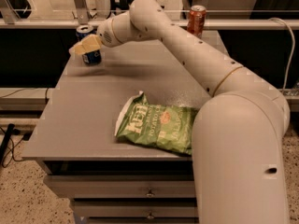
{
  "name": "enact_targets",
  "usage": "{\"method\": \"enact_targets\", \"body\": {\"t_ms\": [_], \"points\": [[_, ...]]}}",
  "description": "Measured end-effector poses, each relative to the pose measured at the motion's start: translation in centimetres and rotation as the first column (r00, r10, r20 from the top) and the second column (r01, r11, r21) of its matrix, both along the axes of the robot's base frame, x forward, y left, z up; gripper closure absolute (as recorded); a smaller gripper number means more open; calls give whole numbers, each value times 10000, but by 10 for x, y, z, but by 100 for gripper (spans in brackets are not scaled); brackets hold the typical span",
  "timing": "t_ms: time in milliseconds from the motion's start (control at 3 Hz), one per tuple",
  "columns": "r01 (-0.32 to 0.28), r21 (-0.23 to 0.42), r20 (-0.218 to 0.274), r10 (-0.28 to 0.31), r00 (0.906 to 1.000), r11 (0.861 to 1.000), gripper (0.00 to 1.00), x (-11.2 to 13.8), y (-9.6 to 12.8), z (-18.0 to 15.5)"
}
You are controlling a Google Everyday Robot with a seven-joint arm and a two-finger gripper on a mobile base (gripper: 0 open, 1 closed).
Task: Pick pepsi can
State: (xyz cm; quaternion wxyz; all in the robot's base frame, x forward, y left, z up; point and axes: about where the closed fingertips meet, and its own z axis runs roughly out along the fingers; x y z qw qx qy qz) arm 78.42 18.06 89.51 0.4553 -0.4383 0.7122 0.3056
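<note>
Dim warm light on gripper (pixel 85 46) at pepsi can (pixel 93 58).
</note>
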Motion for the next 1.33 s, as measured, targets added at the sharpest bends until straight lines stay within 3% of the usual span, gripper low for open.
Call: {"method": "enact_targets", "body": {"t_ms": [333,667,1000,1333], "points": [[-225,308,-330,235,9992,9993,26,-5,11,-9],[-419,1050,-243,447,9987,9936,57,-9,13,3],[-659,1677,69,657,9978,9836,80,-15,13,23],[-1242,2426,762,1087,9911,9622,100,-33,17,73]]}}
